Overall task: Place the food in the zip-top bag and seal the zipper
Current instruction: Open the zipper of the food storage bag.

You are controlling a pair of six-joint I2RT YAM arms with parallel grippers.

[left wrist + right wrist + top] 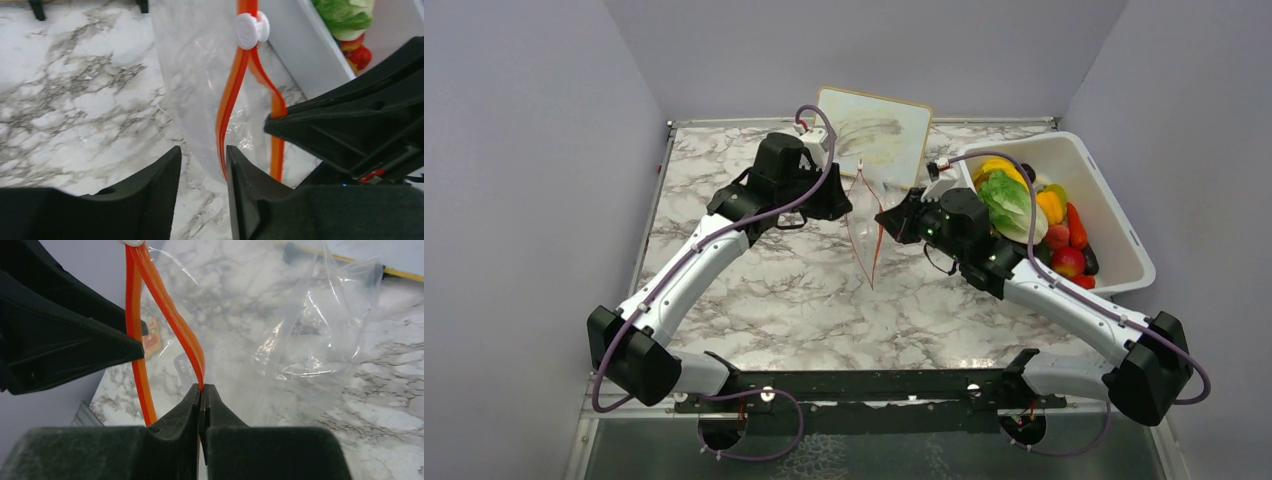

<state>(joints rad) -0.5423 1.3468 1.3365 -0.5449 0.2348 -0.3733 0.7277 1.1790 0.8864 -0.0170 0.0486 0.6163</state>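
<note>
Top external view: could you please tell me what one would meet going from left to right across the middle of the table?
First the left gripper → zip-top bag → right gripper → white tub holding the food.

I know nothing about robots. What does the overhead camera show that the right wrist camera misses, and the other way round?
Only the overhead view shows the white tub on the right, filled with toy food. Only the right wrist view shows, close up, the right fingers pinched shut on one side of the orange zipper, which has split into two strips. Both views show the clear bag and the marble table.
</note>
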